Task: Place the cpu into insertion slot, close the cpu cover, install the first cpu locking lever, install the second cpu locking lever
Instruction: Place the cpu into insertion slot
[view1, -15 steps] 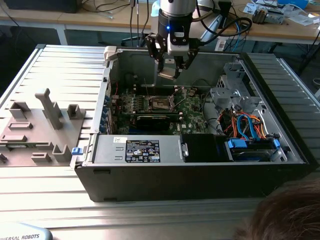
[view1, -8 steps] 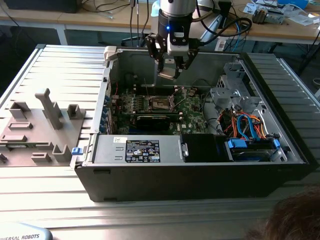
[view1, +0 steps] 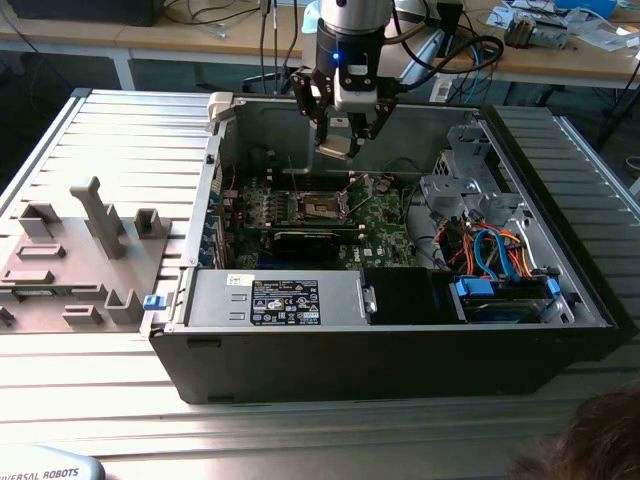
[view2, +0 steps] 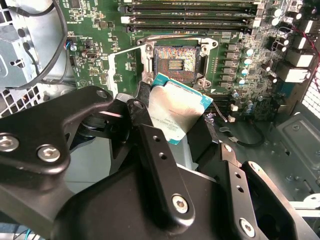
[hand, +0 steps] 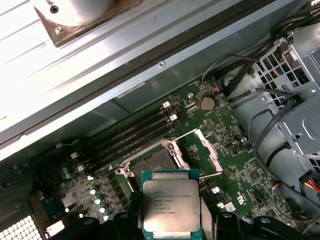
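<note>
- Hung as the gripper (view1: 338, 148) over the open computer case (view1: 400, 350) in the exterior view, well above the green motherboard (view1: 385, 225).
- Clamped the cpu (hand: 171, 204) by two opposite edges between black fingers (view2: 157, 150), with the claw narrowed to the chip's width.
- Carried the chip silvery top outward and in the air, tilted in the second wrist view.
- Held it near the insertion slot (hand: 152, 162) but apart from it, not seated.
- Lay bare and uncovered as the insertion slot (view2: 175, 62), a black square recess with its contact field exposed.
- Stood tilted up off the socket as the cpu cover (hand: 207, 150), just beside the slot.
- Ran as thin wire locking levers (view2: 165, 39) along the socket's edge, not pressed down over the cover.
- Lined up near the socket as long black memory slots (hand: 135, 135).
- Sat on the board beyond the cover as a round coin battery (hand: 207, 103).
- Rested, case and all, on a slatted metal table (view1: 110, 130), with a grey fixture tray (view1: 80, 250) at the exterior view's left.
- Bundled blue and orange cables (view1: 490, 245) inside the case at the exterior view's right.
</note>
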